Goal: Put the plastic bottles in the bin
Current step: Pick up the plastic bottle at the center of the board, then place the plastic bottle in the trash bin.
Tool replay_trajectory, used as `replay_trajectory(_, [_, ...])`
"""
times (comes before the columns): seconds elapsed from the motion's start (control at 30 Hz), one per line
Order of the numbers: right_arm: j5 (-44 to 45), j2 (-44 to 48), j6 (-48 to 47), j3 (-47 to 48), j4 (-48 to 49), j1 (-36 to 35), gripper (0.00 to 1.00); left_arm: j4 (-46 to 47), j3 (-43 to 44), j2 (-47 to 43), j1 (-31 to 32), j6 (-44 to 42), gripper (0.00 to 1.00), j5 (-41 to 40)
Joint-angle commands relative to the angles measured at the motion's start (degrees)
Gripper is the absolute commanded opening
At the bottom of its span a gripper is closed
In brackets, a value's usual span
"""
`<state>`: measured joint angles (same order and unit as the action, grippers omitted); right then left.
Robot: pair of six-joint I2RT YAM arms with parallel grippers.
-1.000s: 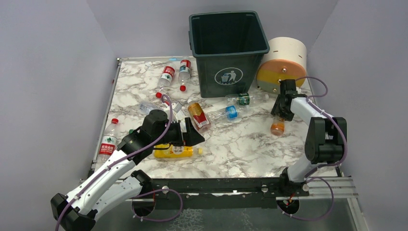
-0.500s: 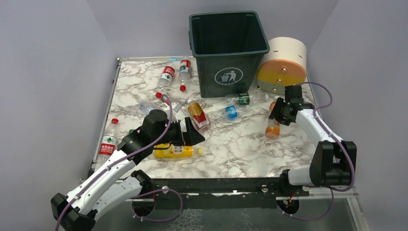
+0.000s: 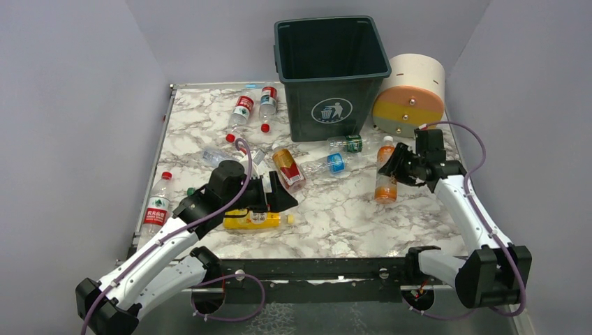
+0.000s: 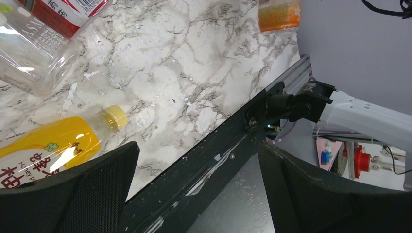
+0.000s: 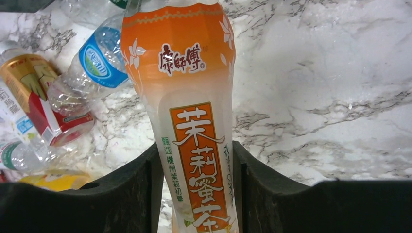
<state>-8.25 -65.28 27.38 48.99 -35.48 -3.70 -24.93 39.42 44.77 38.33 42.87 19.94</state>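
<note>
My right gripper is shut on an orange tea bottle, which is held above the table, cap toward the back, right of the table's middle. In the right wrist view both fingers press against the bottle's label. The dark green bin stands at the back centre. My left gripper hangs open just above a yellow-orange bottle lying near the front edge; nothing is between its fingers. A red-and-gold bottle, a blue-labelled one and a green-labelled one lie in front of the bin.
A cream-and-orange cylinder lies right of the bin. Two red-labelled bottles lie at the back left, and another lies along the left edge. A crushed clear bottle lies behind my left arm. The black front rail runs under my left gripper.
My right gripper has closed on the orange bottle and carried it leftward, lifting it. The left arm has not moved.
</note>
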Motion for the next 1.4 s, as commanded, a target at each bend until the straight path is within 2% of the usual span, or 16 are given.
replay_trajectory(0.0, [-4.05, 2.16, 0.84, -0.38, -2.86, -0.49, 0.49, 2.53, -0.22, 0.47, -0.01, 0.37, 0.99, -0.03])
replay_trajectory(0.47, [-11.24, 4.86, 3.04, 0.66, -1.44, -1.91, 0.49, 3.50, -0.68, 1.30, 0.08, 0.33, 0.99, -0.04])
replay_trajectory(0.93, [-16.62, 6.72, 5.04, 1.88, -1.07, -6.95, 0.49, 10.06, -7.06, 1.67, 0.04, 1.34, 0.99, 2.25])
replay_trajectory(1.37, [-10.97, 3.43, 7.27, -1.63, 4.97, -19.83, 0.49, 17.90, -13.93, 3.52, 0.08, 0.63, 0.99, 4.27])
